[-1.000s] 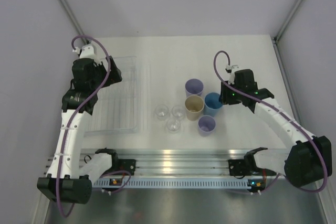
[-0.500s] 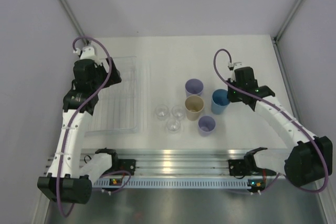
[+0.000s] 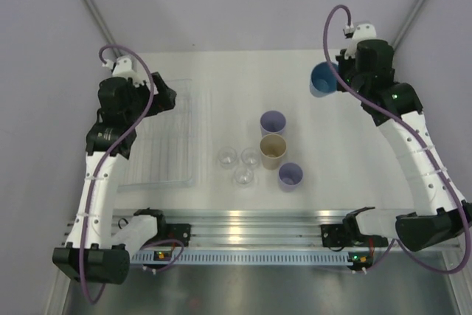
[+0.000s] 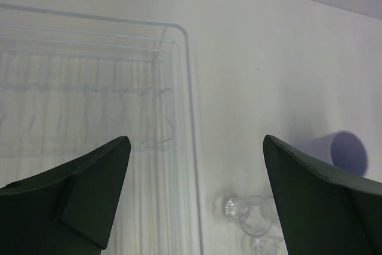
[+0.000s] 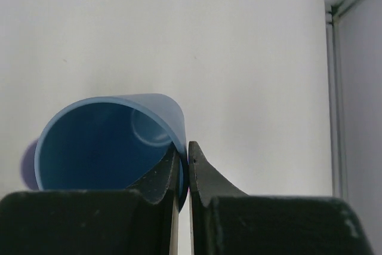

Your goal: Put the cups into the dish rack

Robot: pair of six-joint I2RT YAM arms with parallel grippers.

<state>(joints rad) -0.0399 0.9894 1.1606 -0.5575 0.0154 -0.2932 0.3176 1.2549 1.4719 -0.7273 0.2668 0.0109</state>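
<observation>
Three clear cups (image 3: 227, 158), two lavender cups (image 3: 290, 175) and a beige cup (image 3: 273, 150) stand grouped on the table (image 3: 346, 153), right of the dish rack (image 3: 173, 145). Left fingers (image 4: 101, 171): spread wide above the rack's far end. Right fingers (image 5: 197, 162): clamped on the rim of the tilted blue cup (image 5: 101, 147), far right.

Blue cup (image 3: 321, 79) aloft, tilted; six cups (image 3: 273, 150) beside dish rack (image 3: 177, 138).

White table (image 3: 243, 79), pale grey walls (image 3: 236, 5) — slanting metal corner posts (image 3: 90, 4); soft, even light
</observation>
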